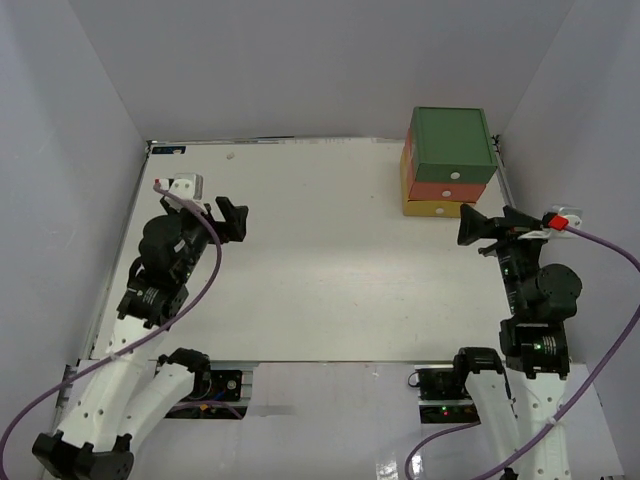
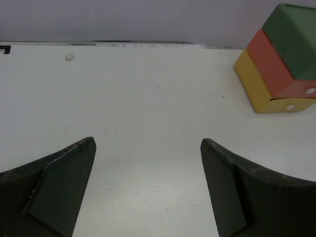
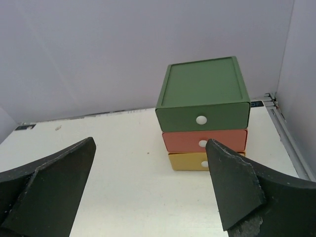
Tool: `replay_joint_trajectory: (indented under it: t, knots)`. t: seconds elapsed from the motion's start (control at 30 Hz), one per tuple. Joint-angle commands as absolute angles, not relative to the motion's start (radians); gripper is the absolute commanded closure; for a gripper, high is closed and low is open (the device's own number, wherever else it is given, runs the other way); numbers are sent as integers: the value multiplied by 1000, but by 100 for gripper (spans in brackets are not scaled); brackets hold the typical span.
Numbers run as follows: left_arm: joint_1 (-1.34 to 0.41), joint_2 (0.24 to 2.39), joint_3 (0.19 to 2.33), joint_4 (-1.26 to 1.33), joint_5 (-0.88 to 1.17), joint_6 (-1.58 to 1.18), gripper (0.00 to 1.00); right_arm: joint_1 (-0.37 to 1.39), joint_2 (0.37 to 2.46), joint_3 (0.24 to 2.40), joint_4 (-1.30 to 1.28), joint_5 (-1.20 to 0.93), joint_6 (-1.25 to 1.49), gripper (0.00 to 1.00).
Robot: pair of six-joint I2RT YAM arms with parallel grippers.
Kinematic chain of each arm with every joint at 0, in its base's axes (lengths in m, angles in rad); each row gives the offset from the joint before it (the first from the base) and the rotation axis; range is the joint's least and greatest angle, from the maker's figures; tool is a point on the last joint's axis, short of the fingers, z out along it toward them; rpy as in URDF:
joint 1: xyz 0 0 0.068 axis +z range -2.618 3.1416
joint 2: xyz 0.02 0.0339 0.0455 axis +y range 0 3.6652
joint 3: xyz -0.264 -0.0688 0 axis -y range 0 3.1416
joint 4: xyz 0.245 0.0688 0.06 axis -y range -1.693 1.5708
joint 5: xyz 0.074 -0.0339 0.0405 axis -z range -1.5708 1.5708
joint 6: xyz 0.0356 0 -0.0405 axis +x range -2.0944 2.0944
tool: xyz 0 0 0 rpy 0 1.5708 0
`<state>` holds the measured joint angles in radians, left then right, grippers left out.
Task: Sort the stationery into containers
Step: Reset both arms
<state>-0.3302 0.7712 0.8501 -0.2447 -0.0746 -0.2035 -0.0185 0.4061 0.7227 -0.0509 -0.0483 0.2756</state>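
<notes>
- The green drawer [image 1: 452, 143] sits on top of the orange-red drawer [image 1: 445, 190], which sits on the yellow drawer [image 1: 435, 209]. They are stacked at the far right of the counter [image 1: 330, 260], close to the right wall.
- Each front faces near and carries a white knob [image 3: 200, 119].
- The left end effector [image 1: 232, 218] hangs over the counter's left side, jaws spread wide and empty.
- The right end effector [image 1: 478, 228], just near of the drawers, faces their fronts with its jaws wide apart, gripping nothing.
</notes>
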Motion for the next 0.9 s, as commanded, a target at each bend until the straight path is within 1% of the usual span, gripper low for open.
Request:
replay_joint_trajectory:
  t: [0.0,0.03,0.07,0.23,0.53,0.73,0.87]
  knots:
    - [-331,681,881,-340,-101,-227,2,75,365,776,-208,32,173,0]
    - [-330,645,876,-351,-106,-229,2,87,326,766,-221,46,144,8]
    - [-330,628,868,-376,-106,-230,2,110,307,752,-222,75,135,10]
    - [-331,548,824,-428,-118,-248,2,155,195,655,-224,133,98,10]
    - [-331,428,641,-403,-150,-279,2,195,51,516,-209,153,75,10]
    - [-331,385,551,-327,-155,-284,2,198,29,486,-192,126,74,10]
    - [-331,402,546,-325,-166,-267,2,198,31,482,-184,124,74,10]
